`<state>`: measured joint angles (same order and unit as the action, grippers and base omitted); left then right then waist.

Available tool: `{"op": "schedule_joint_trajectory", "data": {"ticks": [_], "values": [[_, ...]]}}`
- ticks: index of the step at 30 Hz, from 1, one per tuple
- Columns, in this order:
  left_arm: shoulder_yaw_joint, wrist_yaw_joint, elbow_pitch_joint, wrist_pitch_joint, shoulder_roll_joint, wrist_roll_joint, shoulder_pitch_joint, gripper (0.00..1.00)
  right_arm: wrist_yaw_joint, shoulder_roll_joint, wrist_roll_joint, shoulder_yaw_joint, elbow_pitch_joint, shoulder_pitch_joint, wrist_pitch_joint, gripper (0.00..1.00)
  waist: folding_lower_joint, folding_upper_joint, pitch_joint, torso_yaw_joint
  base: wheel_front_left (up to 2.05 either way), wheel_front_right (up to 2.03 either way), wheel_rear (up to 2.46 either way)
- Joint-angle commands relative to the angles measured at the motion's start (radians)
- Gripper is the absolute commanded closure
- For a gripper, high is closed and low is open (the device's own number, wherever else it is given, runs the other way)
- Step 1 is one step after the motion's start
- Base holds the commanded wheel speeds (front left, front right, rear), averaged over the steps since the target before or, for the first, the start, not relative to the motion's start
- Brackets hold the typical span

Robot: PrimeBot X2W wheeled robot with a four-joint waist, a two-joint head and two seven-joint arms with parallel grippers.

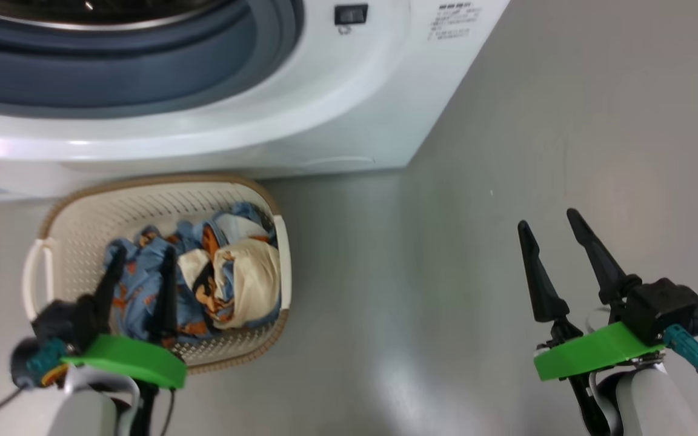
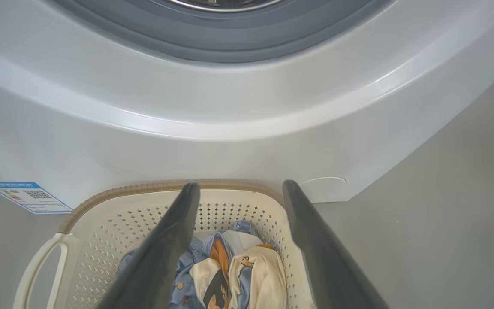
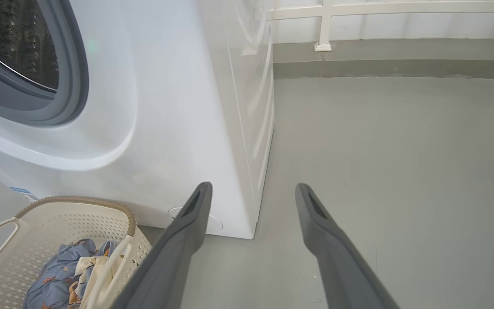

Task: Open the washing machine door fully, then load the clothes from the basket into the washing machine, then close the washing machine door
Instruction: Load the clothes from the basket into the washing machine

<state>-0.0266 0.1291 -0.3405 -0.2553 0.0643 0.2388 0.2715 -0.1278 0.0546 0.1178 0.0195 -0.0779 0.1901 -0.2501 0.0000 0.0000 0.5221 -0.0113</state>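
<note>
Hovering the left tool [image 1: 145, 251], spread wide and empty, over the clothes [image 1: 234, 278] heaped in the basket [image 1: 161, 180] at the foot of the washing machine [image 1: 325, 103], right tool [image 1: 547, 219] equally apart above smooth grey floor [image 1: 385, 272]: loading step by the look, calling next for a dip and pinch into fabric.

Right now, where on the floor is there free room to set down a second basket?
Free: grey floor between the basket and the right gripper, and right of the washing machine. Crowded: the basket, holding the clothes, under the left gripper, jaws open.
</note>
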Motion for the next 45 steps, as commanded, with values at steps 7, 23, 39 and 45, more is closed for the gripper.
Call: {"op": "schedule_joint_trajectory", "data": {"ticks": [7,23,39,45], "values": [[0.059,0.001,-0.102,-0.006,0.07,0.006,0.093,0.0,-0.003,-0.004,0.021,0.039,0.039,0.03,-0.012,0.0,0.0,0.0,0.137,-0.05,0.0,0.0,0.0],[0.067,0.001,-0.455,-0.006,0.186,-0.028,0.255,0.0,-0.003,-0.004,0.071,0.077,0.049,0.074,-0.012,0.0,0.0,0.0,0.261,-0.106,0.0,0.0,0.0],[0.018,-0.007,-0.666,-0.006,0.258,-0.063,0.41,0.0,-0.003,-0.004,0.11,0.101,0.059,0.092,-0.012,0.0,0.0,0.0,0.345,-0.138,0.0,0.0,0.0],[0.01,-0.034,-0.735,0.006,0.272,-0.069,0.447,0.0,-0.003,-0.004,0.118,0.104,0.057,0.088,-0.012,0.0,0.0,0.0,0.358,-0.143,0.0,0.0,0.0]]}}
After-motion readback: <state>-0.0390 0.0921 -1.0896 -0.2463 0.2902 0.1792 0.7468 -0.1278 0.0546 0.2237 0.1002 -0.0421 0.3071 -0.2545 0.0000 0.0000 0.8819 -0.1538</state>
